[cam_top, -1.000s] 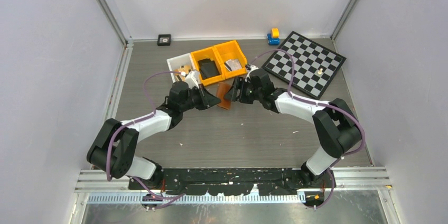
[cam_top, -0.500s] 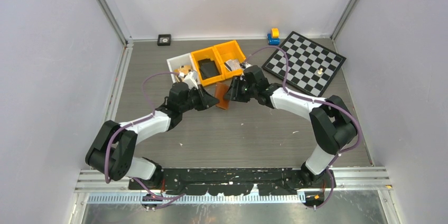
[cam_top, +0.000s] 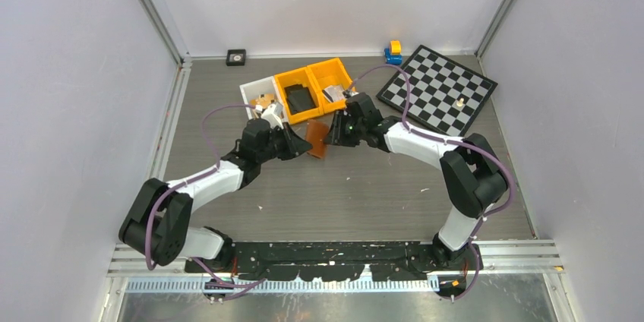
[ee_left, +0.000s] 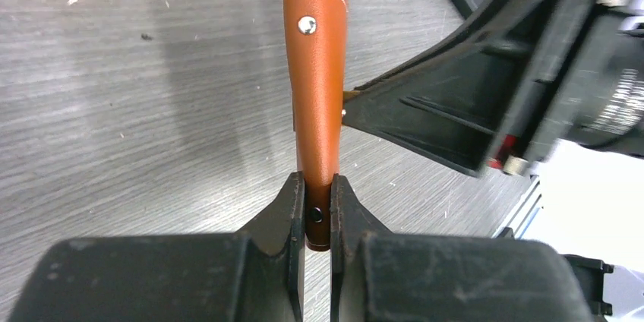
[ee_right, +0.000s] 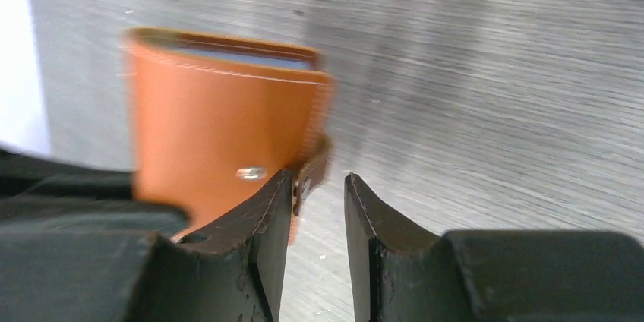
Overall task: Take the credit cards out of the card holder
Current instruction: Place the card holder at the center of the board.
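Card holder — within left pincer

Left gripper clamped; right gripper narrowly parted.

Right gripper with jaws slightly parted: the brown leather card holder sits ahead, its snap tab touching one finger, over a grey wood-grain tabletop.

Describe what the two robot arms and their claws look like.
The left arm and right arm match: white shells on the long links, bulky black joints, and purple cables looping along them. The left claw and right claw are matt black, each with two flat fingers tapering to thin, scuffed tips.
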Tool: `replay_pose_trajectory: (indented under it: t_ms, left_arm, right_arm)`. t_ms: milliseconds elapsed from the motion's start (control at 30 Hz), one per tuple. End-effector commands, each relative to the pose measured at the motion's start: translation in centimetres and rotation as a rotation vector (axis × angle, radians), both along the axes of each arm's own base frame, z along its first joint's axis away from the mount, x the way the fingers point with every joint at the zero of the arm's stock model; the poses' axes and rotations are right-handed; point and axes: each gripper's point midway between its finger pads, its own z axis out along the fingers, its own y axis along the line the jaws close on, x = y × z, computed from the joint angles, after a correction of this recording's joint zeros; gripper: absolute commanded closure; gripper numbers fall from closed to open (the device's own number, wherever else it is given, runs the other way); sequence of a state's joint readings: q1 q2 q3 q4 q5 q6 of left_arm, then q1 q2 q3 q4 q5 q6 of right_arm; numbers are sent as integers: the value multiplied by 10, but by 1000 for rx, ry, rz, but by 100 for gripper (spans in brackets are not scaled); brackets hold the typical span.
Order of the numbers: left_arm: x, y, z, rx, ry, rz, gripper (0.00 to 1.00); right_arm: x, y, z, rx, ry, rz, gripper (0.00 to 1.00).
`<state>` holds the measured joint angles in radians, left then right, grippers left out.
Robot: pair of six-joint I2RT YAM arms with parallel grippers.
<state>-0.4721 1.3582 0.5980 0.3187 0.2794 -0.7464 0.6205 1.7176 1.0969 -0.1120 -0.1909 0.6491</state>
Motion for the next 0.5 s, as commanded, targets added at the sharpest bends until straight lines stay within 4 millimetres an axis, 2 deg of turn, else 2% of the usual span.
replay_pose_trajectory:
  t_ms: [0, 233, 400, 467]
  left_arm:
    - [8, -5, 53, -74, -159, -11, 100]
    - [10, -7, 50, -71, -142, -14, 100]
    - [11, -7, 46, -66, -129, -13, 100]
    - [10, -7, 47, -68, -130, -15, 100]
  right_arm:
    - [14, -36, -28, -176, 14, -96, 63]
    - [15, -41, -28, -195, 11, -119, 63]
    - [14, -40, -16, -157, -21, -125, 61]
    - [12, -33, -6, -83, -56, -111, 55]
